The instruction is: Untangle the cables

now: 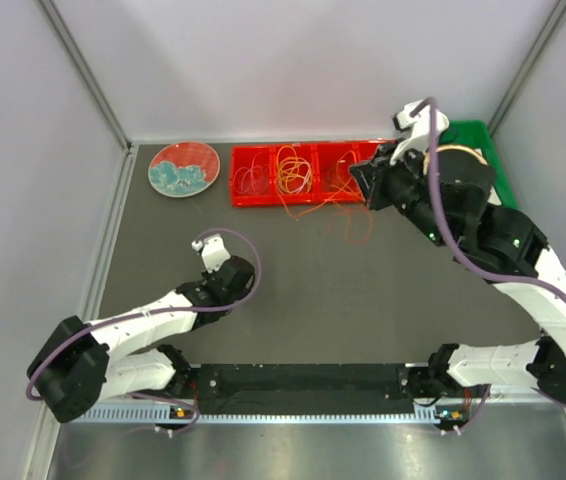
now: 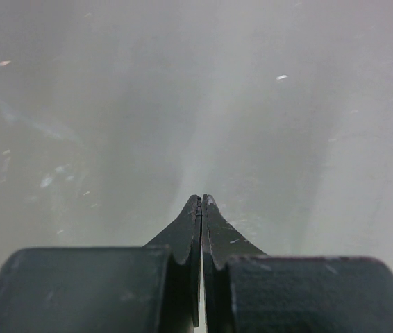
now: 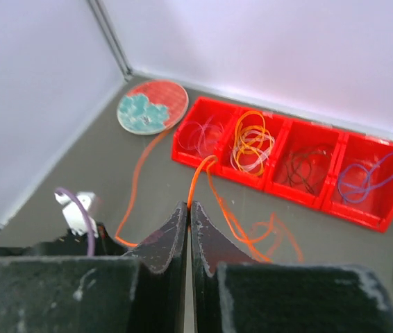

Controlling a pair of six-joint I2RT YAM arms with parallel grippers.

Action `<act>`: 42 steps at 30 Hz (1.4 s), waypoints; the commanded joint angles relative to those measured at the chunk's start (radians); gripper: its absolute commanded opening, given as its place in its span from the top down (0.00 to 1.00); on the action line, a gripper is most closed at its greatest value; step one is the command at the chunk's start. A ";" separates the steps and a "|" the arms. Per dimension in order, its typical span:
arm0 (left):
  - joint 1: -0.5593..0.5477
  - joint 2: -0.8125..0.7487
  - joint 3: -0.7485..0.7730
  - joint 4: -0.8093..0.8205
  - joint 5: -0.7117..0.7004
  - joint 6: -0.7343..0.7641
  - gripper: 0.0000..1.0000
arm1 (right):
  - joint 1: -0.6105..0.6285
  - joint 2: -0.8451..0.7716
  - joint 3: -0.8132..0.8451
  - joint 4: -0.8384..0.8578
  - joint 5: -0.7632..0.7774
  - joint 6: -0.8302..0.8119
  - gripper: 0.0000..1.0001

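Plate [image 1: 185,169], red with teal blotches, sits in the desk's [image 1: 363,300] far-left corner.

Left gripper [image 2: 201,201]: jaws pressed flat together, pinching nothing, over bare desk left of centre.

Red tray [image 3: 290,196] runs along the far edge, just right of the plate, four bins in a row. The cables [image 3: 251,142] are mostly in it:
- bin 1: pale loops [image 3: 200,135], whitish or faint purple, can't tell which
- bin 2: orange, yellow and white loops piled together
- bin 3: dark cable [image 3: 304,163], loose coil
- bin 4: purple cable [image 3: 366,177], one big loop

Orange cable [image 3: 207,170] hangs in the air from the right gripper's tips. It dangles in loose bends above the desk, and one long strand heads toward the near-left.

Right gripper [image 3: 189,208]: jaws closed tight, hanging over the desk at the tray's front side. An orange strand runs right up to the tips. It's nipped between them.

Green box [image 1: 478,135] is in the far-right corner, mostly hidden behind the right arm, part of a round beige item visible inside.
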 commanded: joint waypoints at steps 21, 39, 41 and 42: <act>0.000 0.033 -0.001 0.139 0.025 0.014 1.00 | -0.134 0.193 0.159 0.060 0.014 -0.080 1.00; 0.002 0.033 -0.033 0.190 0.006 0.003 1.00 | -0.418 0.572 0.735 0.232 -0.151 -0.150 1.00; 0.002 0.039 -0.032 0.193 0.002 0.000 1.00 | -0.435 0.584 0.731 0.358 -0.152 -0.176 1.00; 0.002 0.040 -0.030 0.193 0.000 0.000 1.00 | -0.442 0.599 0.742 0.397 -0.161 -0.184 1.00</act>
